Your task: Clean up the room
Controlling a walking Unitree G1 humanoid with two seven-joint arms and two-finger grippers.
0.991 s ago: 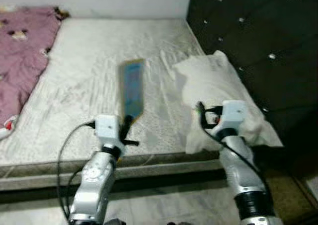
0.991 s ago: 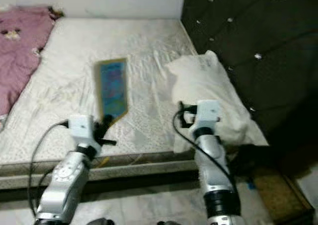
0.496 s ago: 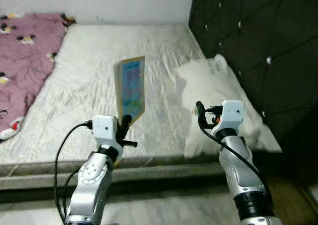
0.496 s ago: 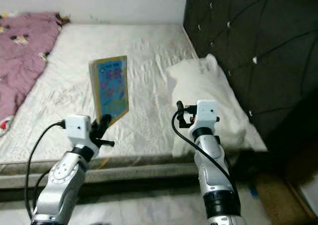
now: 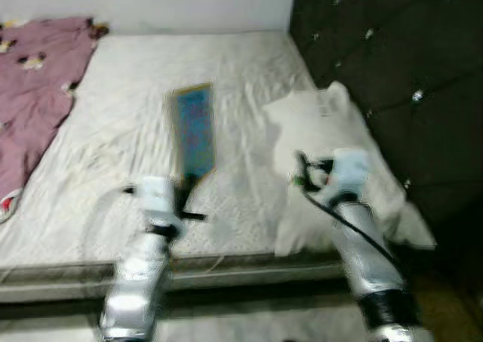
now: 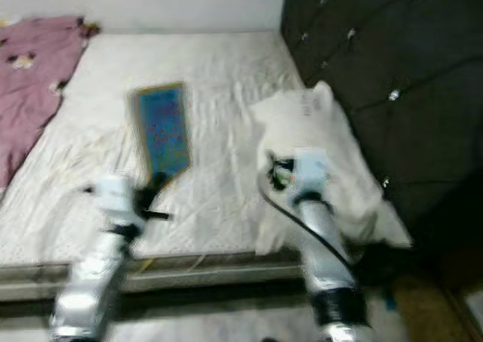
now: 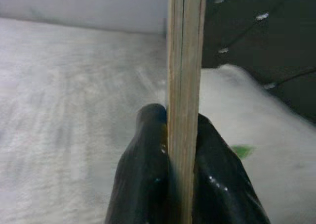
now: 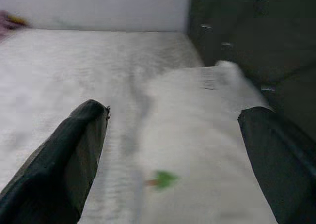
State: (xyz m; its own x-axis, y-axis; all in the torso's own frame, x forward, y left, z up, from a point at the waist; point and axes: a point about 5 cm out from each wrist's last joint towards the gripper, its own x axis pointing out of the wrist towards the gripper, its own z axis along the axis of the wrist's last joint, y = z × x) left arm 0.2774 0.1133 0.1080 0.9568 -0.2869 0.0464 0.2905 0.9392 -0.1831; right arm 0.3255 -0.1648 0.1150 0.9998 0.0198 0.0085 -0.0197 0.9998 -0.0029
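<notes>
Bed with a bare white mattress takes most of the head views; pale wall behind it, dark tufted headboard with shiny studs along the robot's right side, strip of floor below the mattress edge; both head views are motion-blurred, so fine detail is soft. Count: one book, one white pillow, one pink blanket, two grippers. Left gripper is clamped on the book's lower edge, black fingers pressed against both covers; the book stands upright above the mattress near the front edge, blue cover with a tan border facing the head camera, print unreadable; left wrist view sees it edge-on as a thin tan slab running out of the top of the frame. Right gripper hangs over the pillow with its fingers spread wide apart, holding nothing. Pillow lies against the headboard, its front corner hanging over the mattress edge beside the right arm; a small green mark on the pillow is too blurred to identify. Blanket is bunched at the far left of the bed, cut off by the frame edge, small pattern on it indistinct.
</notes>
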